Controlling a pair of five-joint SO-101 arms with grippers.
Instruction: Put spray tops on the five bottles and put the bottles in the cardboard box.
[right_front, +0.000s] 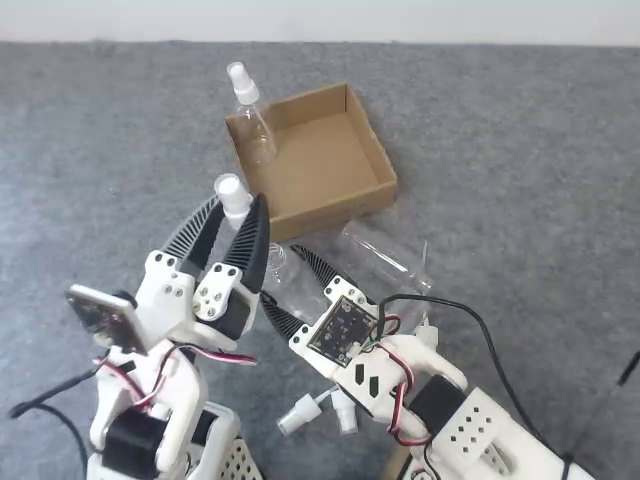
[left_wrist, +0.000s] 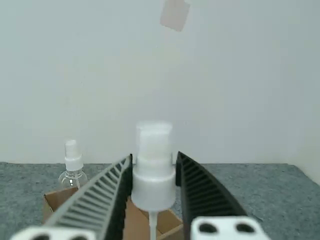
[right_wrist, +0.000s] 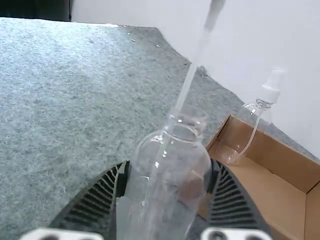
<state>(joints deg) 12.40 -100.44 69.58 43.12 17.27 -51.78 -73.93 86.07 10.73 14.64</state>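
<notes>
— Grey, felt-like tabletop under a plain white wall: where do we stand?

— Start with our left gripper. It is closed around a white plastic spray top, held upright with its thin dip tube hanging down. Just below, our right gripper clasps a clear plastic bottle by the body, neck open. The tube's end is well below the neck, and the top is not seated.

— How much do we count as done?

— One of five, we judge. A second clear bottle with a white spray top stands in the far left corner of the shallow brown cardboard box. The bottle we hold needs its top seated and fastened before it goes in the box.

— And the rest?

— Uncapped clear bottles lie on the tabletop just beside the box's near wall. They overlap, so we cannot tell how many there are. Loose white spray tops lie near the base of our right arm.

— Anything in our way?

— The box's near wall stands between the held bottle and the box floor. The lying bottles are also close to our right gripper, and a careless swing could roll them.
</notes>
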